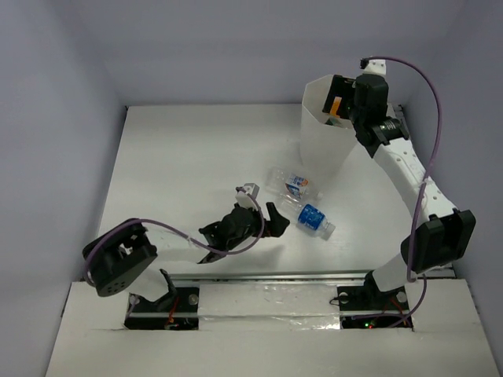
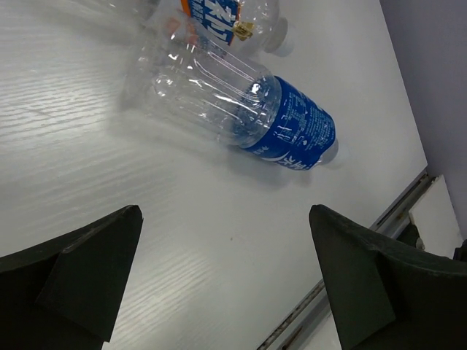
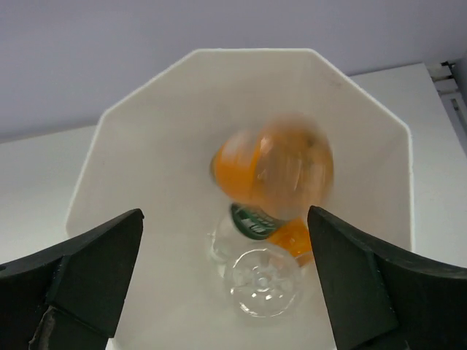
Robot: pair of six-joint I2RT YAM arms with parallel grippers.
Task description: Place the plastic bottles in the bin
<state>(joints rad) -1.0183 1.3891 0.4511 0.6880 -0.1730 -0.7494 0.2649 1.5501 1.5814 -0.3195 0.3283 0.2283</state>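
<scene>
Two clear plastic bottles lie on the table: one with a blue label (image 1: 314,220) (image 2: 241,109) and one with an orange-and-blue label (image 1: 294,184) (image 2: 219,14). My left gripper (image 1: 263,218) (image 2: 226,281) is open and empty, just short of the blue-label bottle. The white octagonal bin (image 1: 322,149) (image 3: 146,95) stands at the back right. My right gripper (image 1: 340,106) (image 3: 226,284) is open over the bin's mouth. Below it a blurred orange bottle (image 3: 273,164) is in the air inside the bin. A clear bottle (image 3: 263,273) and another orange one (image 3: 298,237) lie at the bottom.
A metal rail (image 1: 267,276) (image 2: 365,248) runs along the table's near edge, close behind my left gripper. Grey walls enclose the table at the back and both sides.
</scene>
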